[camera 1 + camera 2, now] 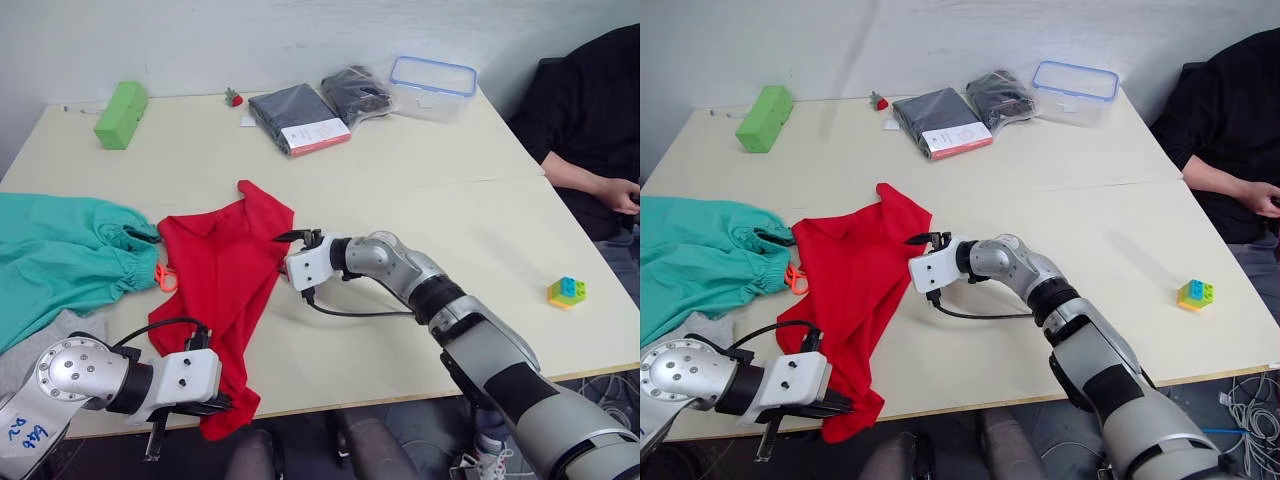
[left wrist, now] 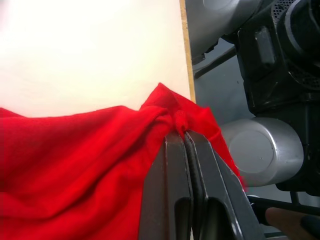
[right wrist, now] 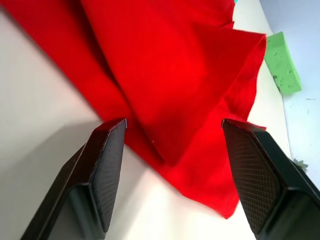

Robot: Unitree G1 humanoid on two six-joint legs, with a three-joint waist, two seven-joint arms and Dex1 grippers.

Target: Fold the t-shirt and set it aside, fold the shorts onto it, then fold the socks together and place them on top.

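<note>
The red t-shirt (image 1: 225, 270) lies crumpled in a long strip near the table's front, its lower end hanging over the front edge. My left gripper (image 2: 183, 134) is shut on that lower end, pinching a fold of red cloth by the edge. At the shirt's right edge my right gripper (image 3: 175, 122) stands open, fingers wide apart, with a red fold between them but not clamped. The teal shorts (image 1: 60, 260) with their orange drawstring (image 1: 165, 277) lie to the left of the shirt. A patch of light grey sock (image 1: 40, 348) shows below the shorts, partly hidden by my left arm.
At the back stand a lime-green block (image 1: 121, 113), a toy strawberry (image 1: 233, 97), two dark packaged garments (image 1: 298, 118) and a clear box with a blue rim (image 1: 432, 85). A small toy brick block (image 1: 566, 291) sits at the right. A person (image 1: 600, 120) sits at the table's right side.
</note>
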